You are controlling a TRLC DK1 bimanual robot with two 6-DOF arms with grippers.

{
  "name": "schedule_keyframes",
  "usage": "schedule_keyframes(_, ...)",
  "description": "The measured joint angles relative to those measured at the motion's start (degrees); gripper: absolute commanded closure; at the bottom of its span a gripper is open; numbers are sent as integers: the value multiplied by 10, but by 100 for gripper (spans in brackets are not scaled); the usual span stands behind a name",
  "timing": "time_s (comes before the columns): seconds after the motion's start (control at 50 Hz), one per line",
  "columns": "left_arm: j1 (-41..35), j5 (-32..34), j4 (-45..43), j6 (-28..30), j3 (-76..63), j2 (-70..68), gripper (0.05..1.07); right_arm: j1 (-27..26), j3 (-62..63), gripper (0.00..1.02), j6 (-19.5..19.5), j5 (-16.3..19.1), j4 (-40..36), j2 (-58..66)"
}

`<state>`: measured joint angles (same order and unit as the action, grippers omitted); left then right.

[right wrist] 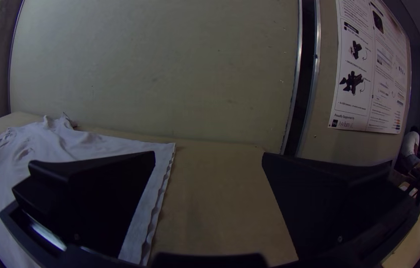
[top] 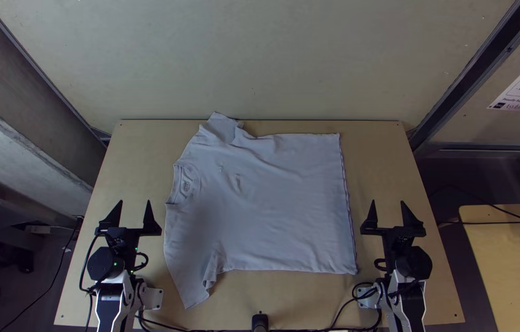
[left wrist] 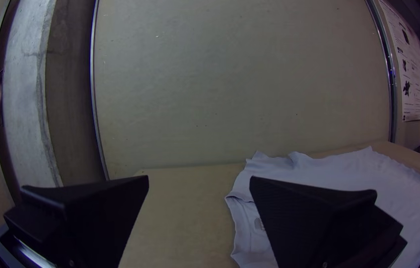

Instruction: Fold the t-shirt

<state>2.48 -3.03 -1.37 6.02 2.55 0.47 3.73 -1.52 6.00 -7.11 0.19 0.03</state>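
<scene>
A pale lavender-grey t-shirt lies spread on the table, its collar toward the left side and its hem along the right. One sleeve reaches the far edge, the other points to the near side, with some wrinkles around both. Left of the shirt, my left gripper stands open, nothing between its fingers. My right gripper is open too, just right of the hem. In the left wrist view the left gripper is apart from the shirt; the right gripper is likewise in the right wrist view, beside the shirt.
The light wooden table has bare wood on both sides of the shirt. A pale wall panel rises behind its far edge. Cables and a small black object are at the near edge, between the arm bases.
</scene>
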Motion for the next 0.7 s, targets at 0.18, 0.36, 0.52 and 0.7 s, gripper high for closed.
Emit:
schedule_keyframes(0.18, 0, 0, 0, -2, 0, 0, 10, 3, 0, 3, 0, 0, 0, 0)
schedule_keyframes(0.36, 2, 0, 4, -2, 1, 0, 10, 0, 0, 3, 0, 0, -3, 0)
schedule_keyframes(0.52, 1, 3, 24, -2, 10, 0, 10, 7, -8, 3, -5, 0, -11, 0)
schedule_keyframes(0.7, -5, 2, 19, -2, 20, 11, 10, 10, -40, 3, -4, 0, 5, 5)
